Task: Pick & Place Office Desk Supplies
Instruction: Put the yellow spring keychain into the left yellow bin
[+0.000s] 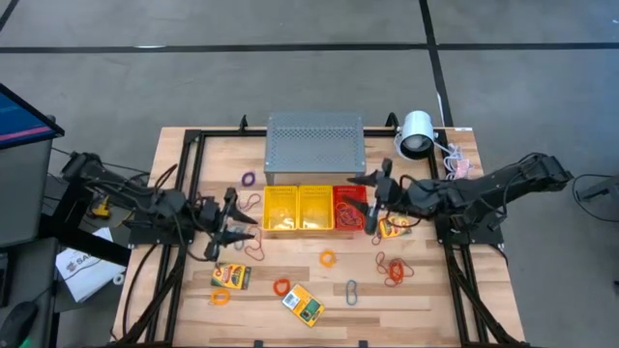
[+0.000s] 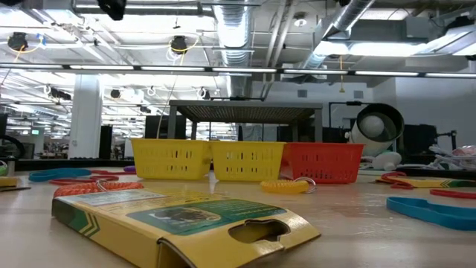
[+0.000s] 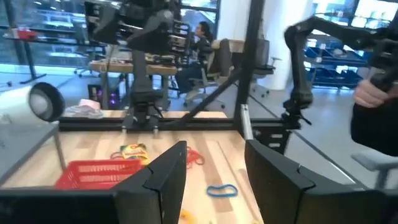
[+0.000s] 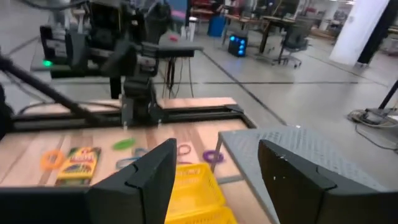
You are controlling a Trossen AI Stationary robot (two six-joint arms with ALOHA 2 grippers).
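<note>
Card boxes lie flat on the wooden table at the near left (image 1: 232, 276), near middle (image 1: 303, 304) and right (image 1: 395, 228). Band loops are scattered around: orange (image 1: 328, 258), red (image 1: 392, 269), purple (image 1: 249, 179). A blue-grey band loop lies near the front. My left gripper (image 1: 237, 220) hovers left of the baskets, open, nothing between its fingers (image 3: 168, 180). My right gripper (image 1: 372, 193) hovers over the red basket (image 1: 350, 208), also open and empty (image 4: 217, 149). Neither gripper shows in the low view.
Two yellow mesh baskets (image 1: 280, 210) (image 1: 315, 208) and the red one stand in a row at the table's middle. Behind them is a grey perforated metal box (image 1: 315, 147), with a white lamp-like device (image 1: 416, 135) at the far right. A black frame rail (image 1: 193, 184) borders the table.
</note>
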